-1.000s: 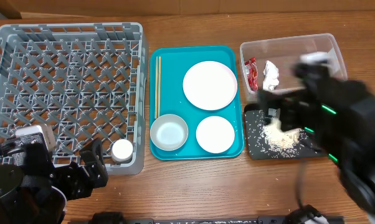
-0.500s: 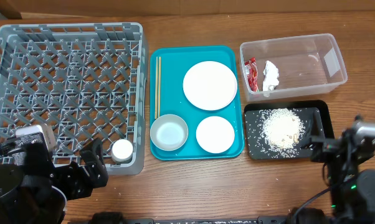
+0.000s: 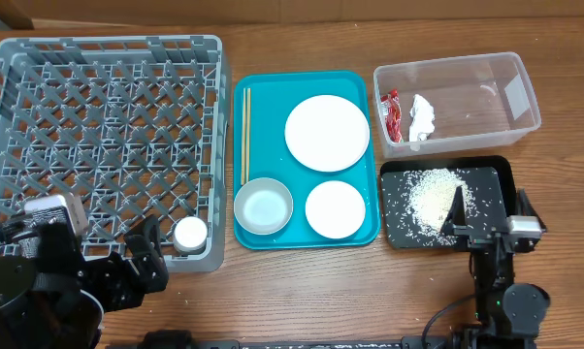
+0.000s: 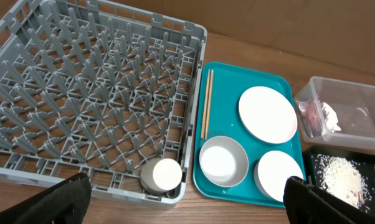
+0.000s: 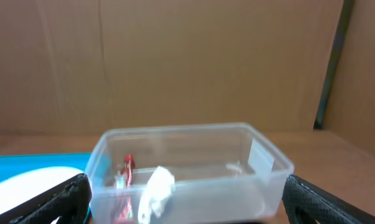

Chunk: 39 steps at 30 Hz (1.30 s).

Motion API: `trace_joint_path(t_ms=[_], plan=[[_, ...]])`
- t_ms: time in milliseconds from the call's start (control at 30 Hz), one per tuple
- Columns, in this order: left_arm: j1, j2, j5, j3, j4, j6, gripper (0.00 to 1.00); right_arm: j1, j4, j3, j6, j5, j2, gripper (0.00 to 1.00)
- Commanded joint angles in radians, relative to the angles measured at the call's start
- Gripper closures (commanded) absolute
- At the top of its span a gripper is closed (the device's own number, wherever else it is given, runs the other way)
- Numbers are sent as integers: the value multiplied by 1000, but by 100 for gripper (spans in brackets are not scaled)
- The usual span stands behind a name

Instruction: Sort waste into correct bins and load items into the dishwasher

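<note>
Now the right gripper (image 3: 488,218) sits at the lower right of the overhead frame, over the near edge of the black tray (image 3: 498,184). A second ago it was a blur higher up, across that tray and the tub. Its fingers stand wide apart and hold nothing. The left gripper (image 4: 190,199), at the lower left, has not moved. It is spread wide too and is empty.

Just right of it, a small white cup (image 3: 190,234) stands in the lower right corner of the grey lattice dish rack (image 3: 108,44), whose floor bristles with plastic pegs. Loose white rice (image 3: 433,194) is heaped on the shallow matte black tray.

In the middle, the glossy teal tray (image 3: 307,76) carries a pale round bowl (image 3: 264,206) and a smaller white plate (image 3: 336,209). Above them lie the large white plate (image 3: 327,133) and thin wooden chopsticks (image 3: 245,136) along the left rim.

At the upper right, the clear tub (image 3: 457,63) has rounded corners. At its left end it holds the crinkled red wrapper (image 3: 390,114) and the crumpled white tissue (image 3: 422,117), side by side.
</note>
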Motion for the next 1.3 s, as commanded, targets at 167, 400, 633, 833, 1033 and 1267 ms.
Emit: trace_joint_path(t_ms=[167, 400, 633, 833, 1033, 1267], plan=[[-6, 2, 11, 6, 2, 10, 0, -1, -50, -11, -3, 2, -13, 0], [-6, 2, 11, 6, 2, 10, 0, -1, -110, -11, -3, 2, -9, 0], [-6, 2, 11, 6, 2, 10, 0, -1, -110, -11, -3, 2, -9, 0], [-6, 2, 11, 6, 2, 10, 0, -1, -110, -11, -3, 2, -9, 0], [-6, 2, 74, 6, 13, -7, 0, -1, -110, -11, -3, 2, -9, 0], [-6, 10, 176, 6, 66, -143, 0, -1, -110, -11, -3, 2, -9, 0]])
